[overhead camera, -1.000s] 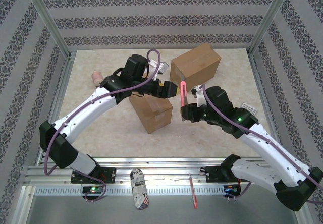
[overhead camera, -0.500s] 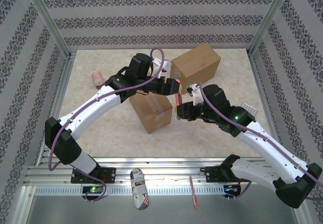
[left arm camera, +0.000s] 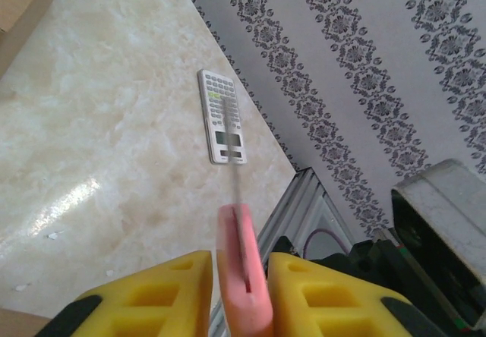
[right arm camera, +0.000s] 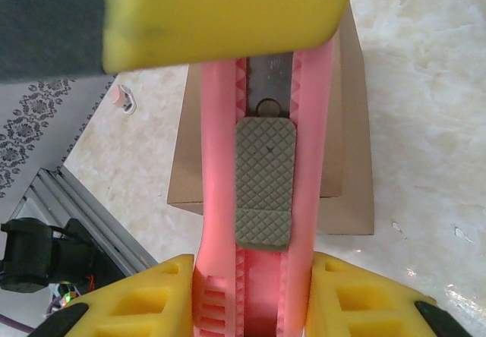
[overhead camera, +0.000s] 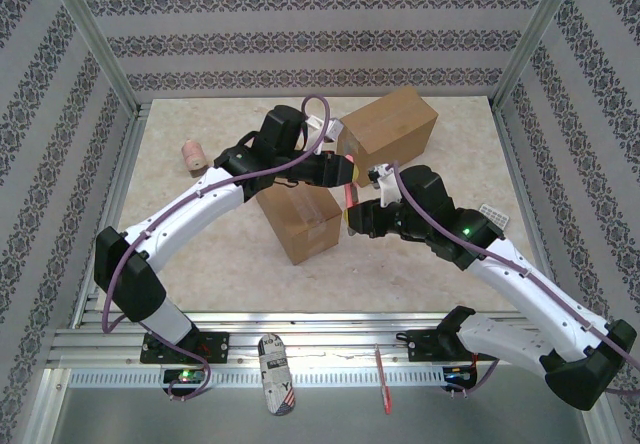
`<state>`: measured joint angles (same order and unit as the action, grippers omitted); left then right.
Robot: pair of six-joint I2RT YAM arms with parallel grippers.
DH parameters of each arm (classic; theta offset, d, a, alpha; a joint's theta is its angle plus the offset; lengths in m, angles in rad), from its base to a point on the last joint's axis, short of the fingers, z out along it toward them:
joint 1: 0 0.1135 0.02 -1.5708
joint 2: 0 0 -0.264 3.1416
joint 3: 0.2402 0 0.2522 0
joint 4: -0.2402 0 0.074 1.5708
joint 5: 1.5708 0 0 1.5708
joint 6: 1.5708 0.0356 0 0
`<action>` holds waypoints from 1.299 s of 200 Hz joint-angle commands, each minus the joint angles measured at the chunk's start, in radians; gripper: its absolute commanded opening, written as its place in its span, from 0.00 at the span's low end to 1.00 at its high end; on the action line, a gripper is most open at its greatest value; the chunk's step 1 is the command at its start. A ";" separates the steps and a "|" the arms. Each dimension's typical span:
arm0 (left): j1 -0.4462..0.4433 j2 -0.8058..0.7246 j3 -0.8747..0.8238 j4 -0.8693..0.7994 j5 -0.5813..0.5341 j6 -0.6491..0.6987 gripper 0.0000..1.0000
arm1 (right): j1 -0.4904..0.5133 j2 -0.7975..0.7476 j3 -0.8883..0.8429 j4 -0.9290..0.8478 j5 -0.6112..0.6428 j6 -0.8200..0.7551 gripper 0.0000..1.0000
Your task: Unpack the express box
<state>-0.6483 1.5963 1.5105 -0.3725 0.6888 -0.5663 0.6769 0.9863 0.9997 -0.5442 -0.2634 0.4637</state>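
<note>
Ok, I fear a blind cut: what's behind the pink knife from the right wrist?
A brown cardboard box on the marble table. The pink knife covers the box's middle, so any tape seam there cannot be seen.

Two boxes on the bench (overhead camera: pixel 200 254): near box (overhead camera: pixel 300 222) mid-bench, far box (overhead camera: pixel 392 124) behind it, to the right. Cutter (overhead camera: pixel 349 192) in the gap between them, left tool (left arm camera: pixel 241 276) on its far end, right tool (right arm camera: pixel 254 284) on its near end. Roll (overhead camera: pixel 192 154) far left, calculator (overhead camera: pixel 492 214) right side.
</note>
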 commanded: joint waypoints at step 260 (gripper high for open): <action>0.130 -0.147 -0.082 0.753 0.157 -0.417 0.00 | -0.176 -0.086 -0.171 0.964 -0.301 0.394 0.94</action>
<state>-0.5278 1.4967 1.4483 0.2127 0.8783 -0.9100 0.5056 0.8703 0.8593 0.1936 -0.5240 0.7605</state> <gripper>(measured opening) 0.099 0.957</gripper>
